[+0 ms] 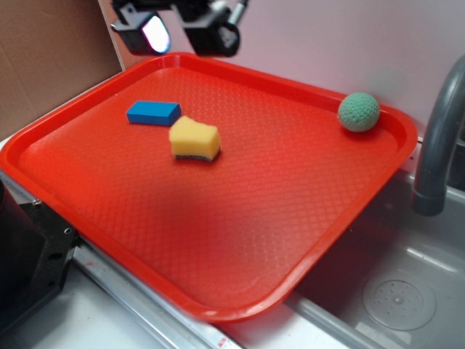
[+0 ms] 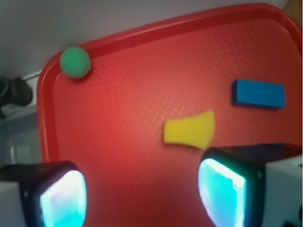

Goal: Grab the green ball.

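The green ball (image 1: 358, 112) is a small bumpy sphere at the far right corner of the red tray (image 1: 240, 240), against its rim. In the wrist view the ball (image 2: 75, 62) sits at the upper left corner of the tray (image 2: 142, 85). My gripper (image 1: 185, 33) hangs high above the tray's far left edge, well away from the ball. Its jaws stand wide apart and hold nothing; in the wrist view the gripper (image 2: 142, 194) frames bare tray between its glowing pads (image 2: 222, 191).
A yellow sponge (image 1: 194, 139) and a blue block (image 1: 153, 113) lie on the tray's left half. A grey faucet (image 1: 439, 138) stands at the right above a grey sink (image 1: 392, 291). A cardboard wall (image 1: 43, 58) rises at the left.
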Robot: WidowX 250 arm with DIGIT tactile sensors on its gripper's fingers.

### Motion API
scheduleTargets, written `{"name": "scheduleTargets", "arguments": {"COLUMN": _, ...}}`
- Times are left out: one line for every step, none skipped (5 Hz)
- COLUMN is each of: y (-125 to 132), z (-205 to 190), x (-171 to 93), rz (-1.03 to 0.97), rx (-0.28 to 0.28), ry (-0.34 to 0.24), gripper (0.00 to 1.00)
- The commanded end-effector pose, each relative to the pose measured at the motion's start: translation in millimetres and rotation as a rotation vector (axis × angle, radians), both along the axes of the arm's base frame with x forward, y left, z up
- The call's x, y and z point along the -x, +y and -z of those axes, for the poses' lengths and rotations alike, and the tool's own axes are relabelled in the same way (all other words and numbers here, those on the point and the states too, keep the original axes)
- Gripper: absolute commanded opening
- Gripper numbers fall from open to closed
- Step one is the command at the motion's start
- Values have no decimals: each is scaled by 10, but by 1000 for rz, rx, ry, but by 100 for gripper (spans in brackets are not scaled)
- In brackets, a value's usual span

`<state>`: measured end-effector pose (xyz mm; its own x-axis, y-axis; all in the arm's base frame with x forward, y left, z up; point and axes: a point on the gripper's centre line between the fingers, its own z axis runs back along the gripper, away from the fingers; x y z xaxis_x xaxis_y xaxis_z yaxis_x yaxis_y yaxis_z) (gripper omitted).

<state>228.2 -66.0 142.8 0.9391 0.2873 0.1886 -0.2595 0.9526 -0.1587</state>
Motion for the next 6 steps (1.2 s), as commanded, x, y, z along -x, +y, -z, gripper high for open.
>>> {"name": "scheduleTargets", "arguments": {"y": -454, "z": 426, "x": -981, "rz": -22, "rx": -43, "ry": -94, "gripper": 100}}
{"name": "scheduleTargets", "arguments": {"y": -690, "z": 581, "x": -1158, "rz": 139, "rx": 12, "ry": -90, "gripper": 100}}
{"name": "scheduleTargets", "arguments": {"y": -828, "z": 733, "x": -1277, "rz": 158, "rx": -68, "ry": -103, "gripper": 100}}
{"name": "scheduleTargets", "arguments": {"y": -818, "z": 820, "x": -1342, "rz": 170, "rx": -85, "ry": -103, "gripper": 92}}
{"name": "scheduleTargets", "arguments": {"y": -774, "z": 893, "x": -1423, "rz": 153, "rx": -91, "ry": -106, "gripper": 81}}
{"name": "scheduleTargets", "arguments": {"y": -778, "z": 976, "x": -1472, "rz": 151, "rx": -96, "ry": -112, "gripper": 0}}
